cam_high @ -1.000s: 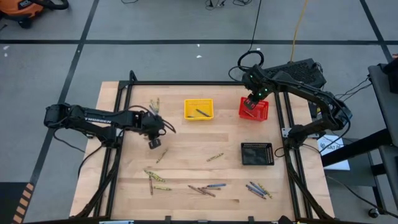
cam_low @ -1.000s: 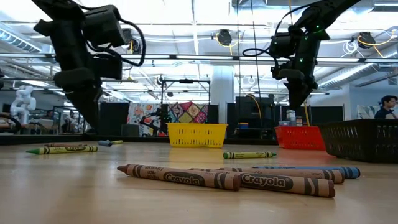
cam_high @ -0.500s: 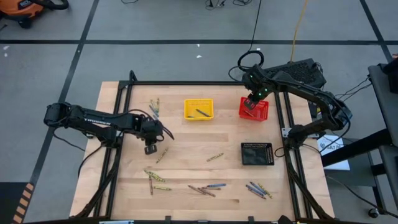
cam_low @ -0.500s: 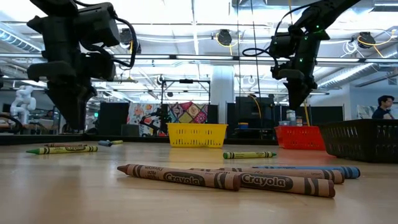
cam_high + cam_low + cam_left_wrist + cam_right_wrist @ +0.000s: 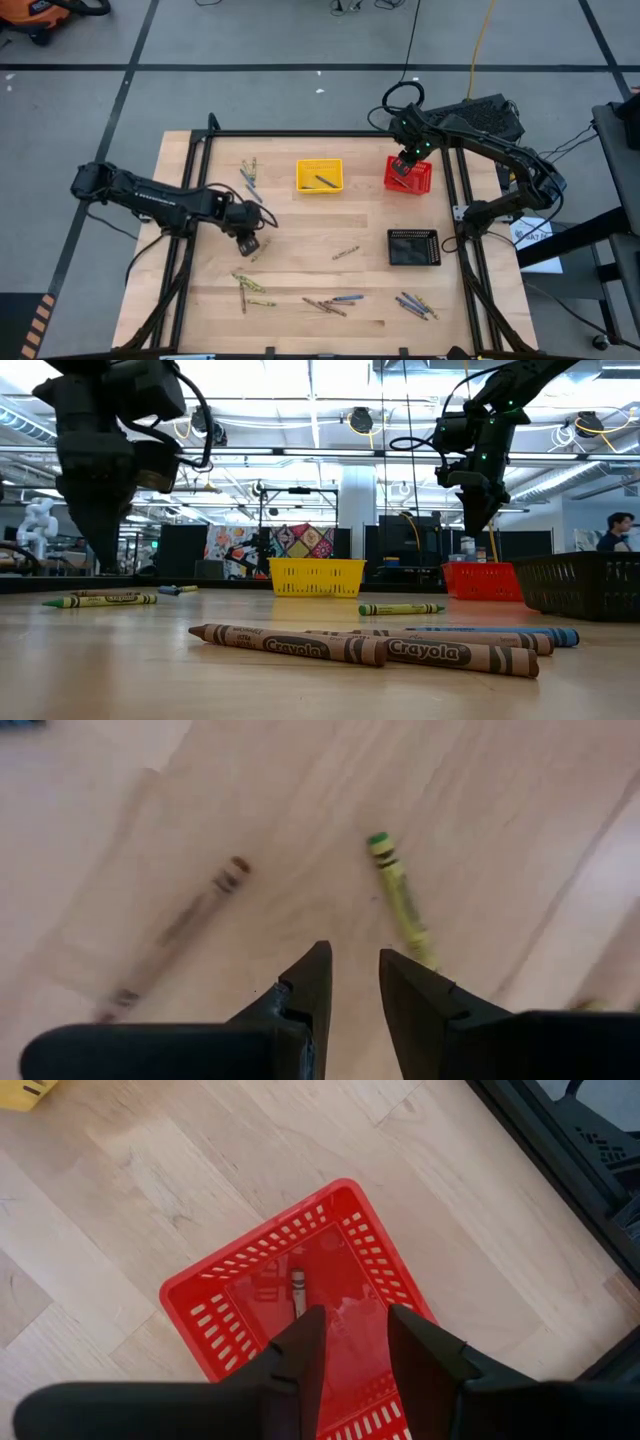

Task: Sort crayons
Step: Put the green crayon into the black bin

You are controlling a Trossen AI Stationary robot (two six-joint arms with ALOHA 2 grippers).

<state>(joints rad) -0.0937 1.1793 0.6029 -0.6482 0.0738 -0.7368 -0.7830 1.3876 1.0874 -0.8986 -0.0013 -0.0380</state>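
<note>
Wooden table (image 5: 300, 230), crayons scattered along its near half (image 5: 325, 305) and a few near the far left (image 5: 248, 172). Left gripper (image 5: 248, 243): low over a yellow-green crayon (image 5: 402, 900), fingers slightly apart, empty. Right gripper (image 5: 403, 166): above red basket (image 5: 215, 1305) holding one crayon (image 5: 297, 1292), fingers apart, empty. Yellow basket (image 5: 303, 185): two crayons (image 5: 325, 181).

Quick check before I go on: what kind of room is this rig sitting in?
Probably a robotics lab or an open workshop hall: the wooden table stands on a grey floor marked with dark tape lines, and exposed ceiling ducts and lights hang over equipment racks behind.
</note>
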